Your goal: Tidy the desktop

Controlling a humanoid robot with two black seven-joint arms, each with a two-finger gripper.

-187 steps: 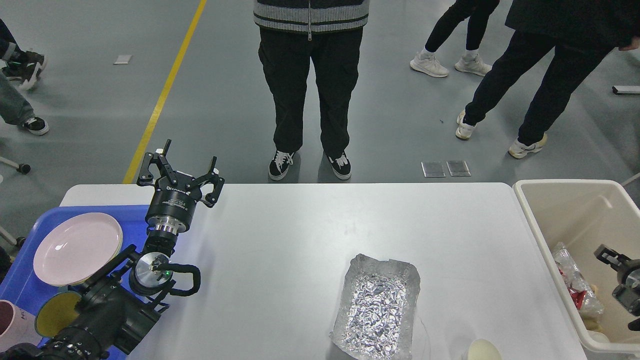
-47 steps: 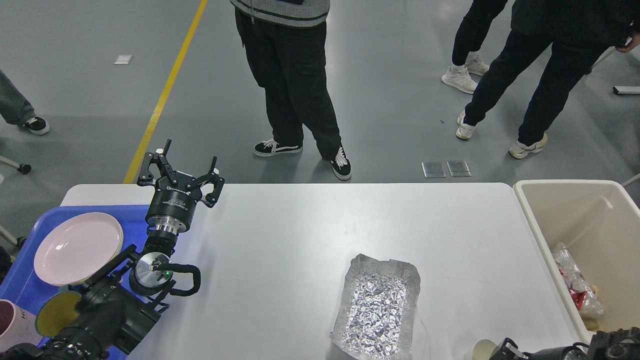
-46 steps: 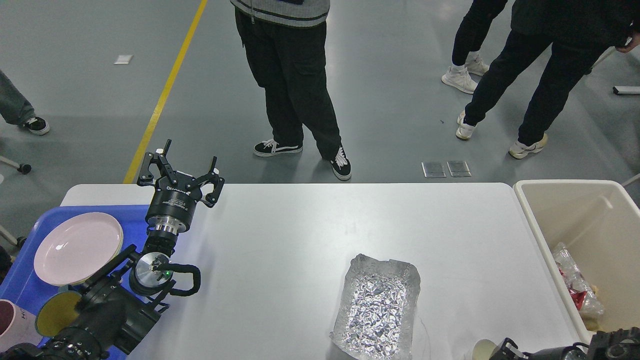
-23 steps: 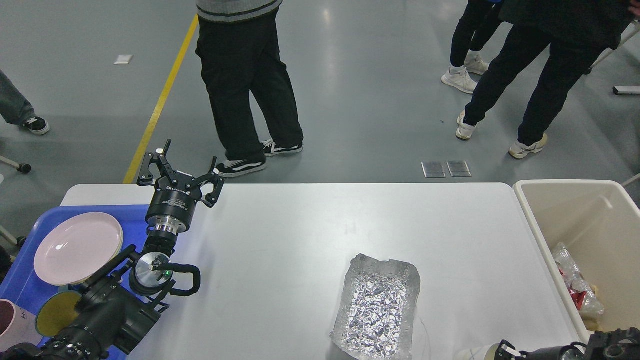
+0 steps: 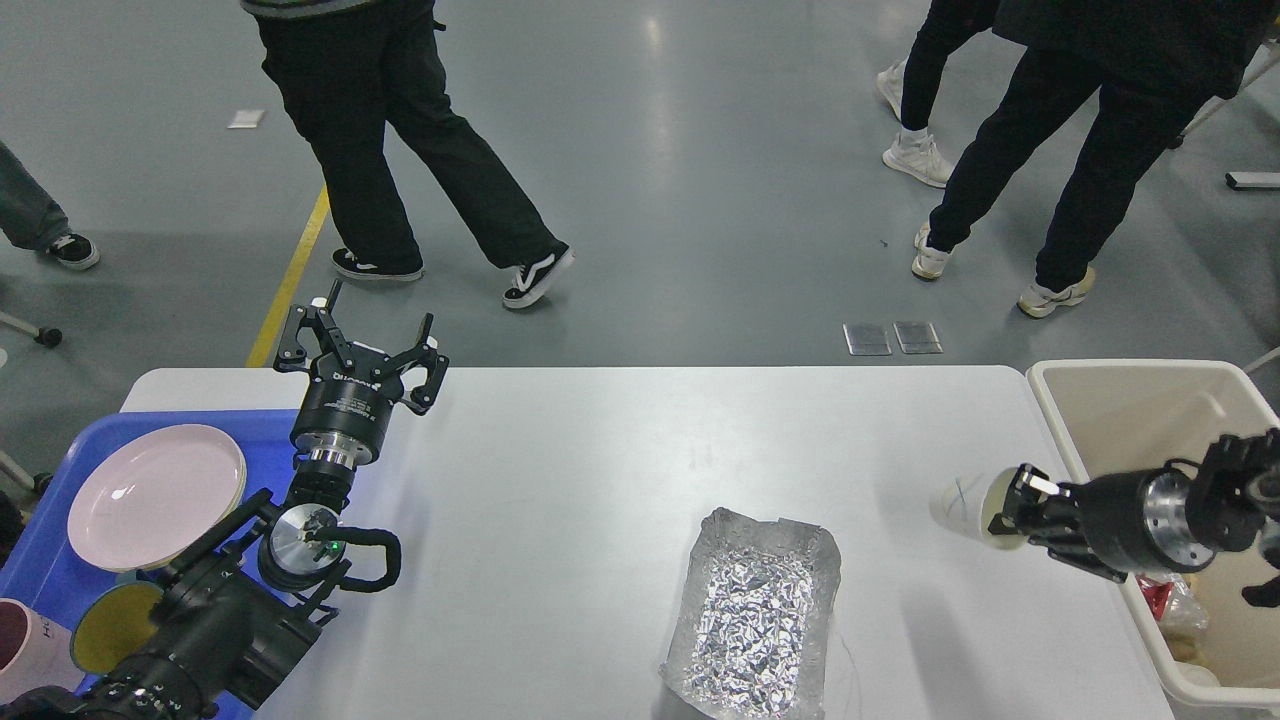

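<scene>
At the right of the frame the right gripper (image 5: 1012,505) clasps a pale paper cup (image 5: 965,505) above the desktop (image 5: 600,470) filling the lower middle, near the beige bin (image 5: 1100,385), while the left gripper (image 5: 362,338) at left hangs spread wide, empty.

**Colours on and around the worktop**

The worktop (image 5: 620,470) is plain smooth white. At its left edge a blue tray (image 5: 40,560) carries a pale pink plate (image 5: 155,495) and a yellow dish (image 5: 112,627). Near the front edge lies a crinkled silver foil tray (image 5: 752,610). Off the right edge stands a beige bin (image 5: 1090,385). Both arms are black; the right end effector (image 5: 1010,503) grips a cream-white cup (image 5: 965,505). The floor (image 5: 700,150) is grey with a yellow line (image 5: 290,285).
</scene>
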